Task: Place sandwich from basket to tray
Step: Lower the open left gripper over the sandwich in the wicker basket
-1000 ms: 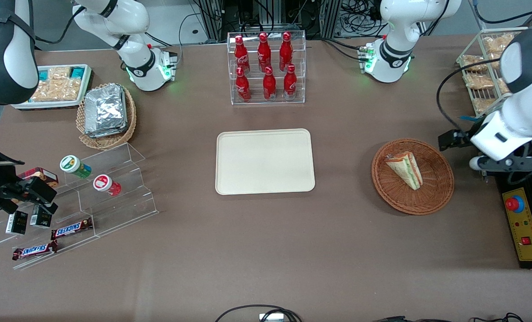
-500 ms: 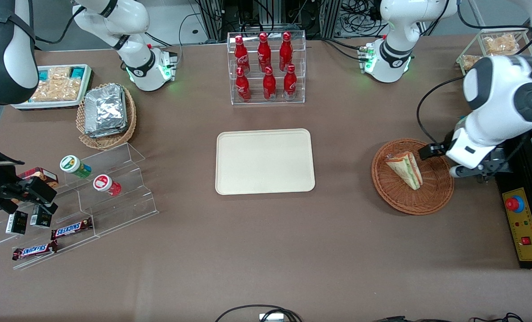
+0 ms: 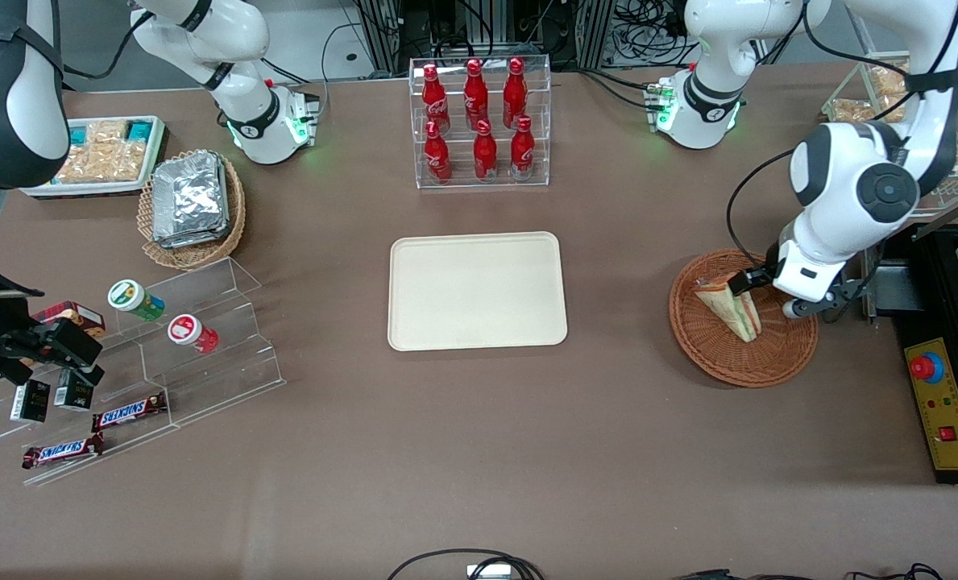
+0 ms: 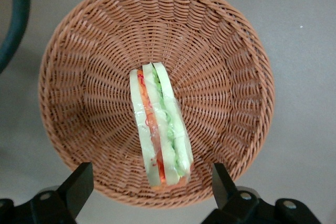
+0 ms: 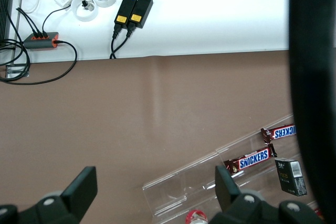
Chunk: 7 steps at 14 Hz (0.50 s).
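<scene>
Gripper (image 4: pixel 152 182) above basket (image 4: pixel 231 72); jaws spread astride sandwich (image 4: pixel 160 129), wrist-view only.

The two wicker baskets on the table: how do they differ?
The reddish-brown basket is round and holds one wrapped sandwich; the lighter tan basket holds a stack of silver foil packets. The open gripper hovers above the reddish-brown basket; nothing is over the tan basket, which sits toward the parked arm's end. Both are shallow woven wicker.

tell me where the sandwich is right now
The sandwich lies in the brown basket toward the working arm's end of the table, with the open gripper hovering above it, not touching.
</scene>
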Each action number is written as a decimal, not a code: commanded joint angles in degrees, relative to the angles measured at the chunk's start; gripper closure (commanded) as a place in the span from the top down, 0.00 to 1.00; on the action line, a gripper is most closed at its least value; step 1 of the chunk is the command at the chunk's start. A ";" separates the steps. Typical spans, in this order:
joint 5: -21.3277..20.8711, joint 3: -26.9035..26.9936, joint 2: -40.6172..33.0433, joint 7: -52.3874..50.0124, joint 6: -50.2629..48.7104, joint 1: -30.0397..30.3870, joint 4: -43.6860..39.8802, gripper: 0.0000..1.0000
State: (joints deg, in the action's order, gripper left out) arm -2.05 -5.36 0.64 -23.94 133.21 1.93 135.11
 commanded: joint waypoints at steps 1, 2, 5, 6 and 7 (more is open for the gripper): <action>0.11 -0.09 -1.25 -2.60 7.74 -0.26 6.37 1.00; 0.12 -0.09 -0.99 -2.69 10.38 -0.26 7.96 1.00; 0.12 -0.09 1.73 -3.65 14.79 -0.26 9.38 1.00; 0.12 -0.09 2.78 -3.92 16.11 -0.26 9.38 1.00; 0.12 -0.01 3.84 -3.92 17.43 -0.26 9.38 1.00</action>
State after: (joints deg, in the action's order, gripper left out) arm -2.05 -5.37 2.69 -26.54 147.61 1.91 144.27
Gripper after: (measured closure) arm 0.000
